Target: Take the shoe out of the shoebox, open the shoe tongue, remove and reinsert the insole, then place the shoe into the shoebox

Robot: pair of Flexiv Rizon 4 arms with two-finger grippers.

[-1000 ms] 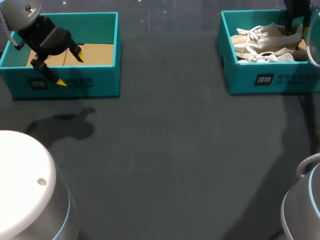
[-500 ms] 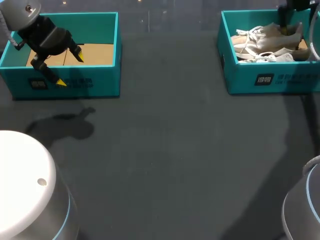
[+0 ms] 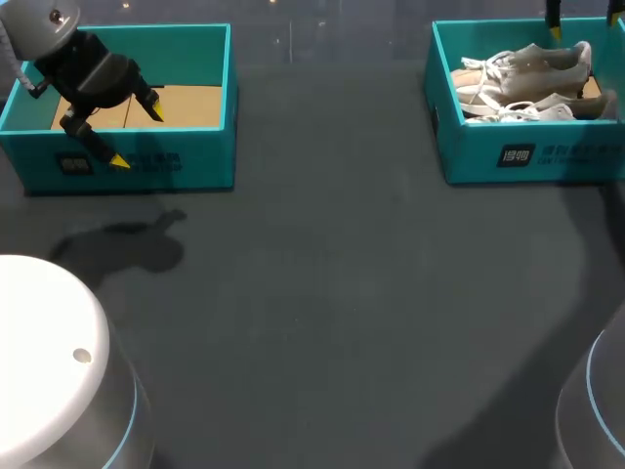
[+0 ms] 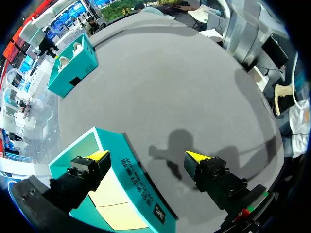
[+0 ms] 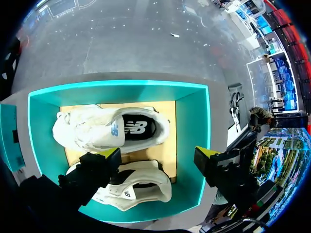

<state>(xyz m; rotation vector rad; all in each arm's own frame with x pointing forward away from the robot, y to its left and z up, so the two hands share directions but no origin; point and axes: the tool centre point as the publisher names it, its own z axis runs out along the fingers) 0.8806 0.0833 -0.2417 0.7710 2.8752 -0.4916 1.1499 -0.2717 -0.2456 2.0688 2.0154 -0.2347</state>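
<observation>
a dark grey surface [image 3: 322,293] carries the teal shoebox [image 3: 488,147], a pale shoe [image 5: 112,128] and its mate [image 5: 133,187] lying side by side inside. a second teal box [image 3: 195,156] sits well apart from the shoebox. the right hand [image 5: 158,152] hangs above the shoebox, fingers wide, empty; the left hand [image 3: 138,137], equally wide, straddles the second box's near wall.

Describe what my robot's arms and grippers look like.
Both arms have smooth, rounded shells, white to pale grey, each with a thin light-blue ring: the left arm also shows a small round silver stud, the right arm only its edge. The left gripper and right gripper are alike: black, blocky two-finger units ending in bright yellow wedge tips.
</observation>
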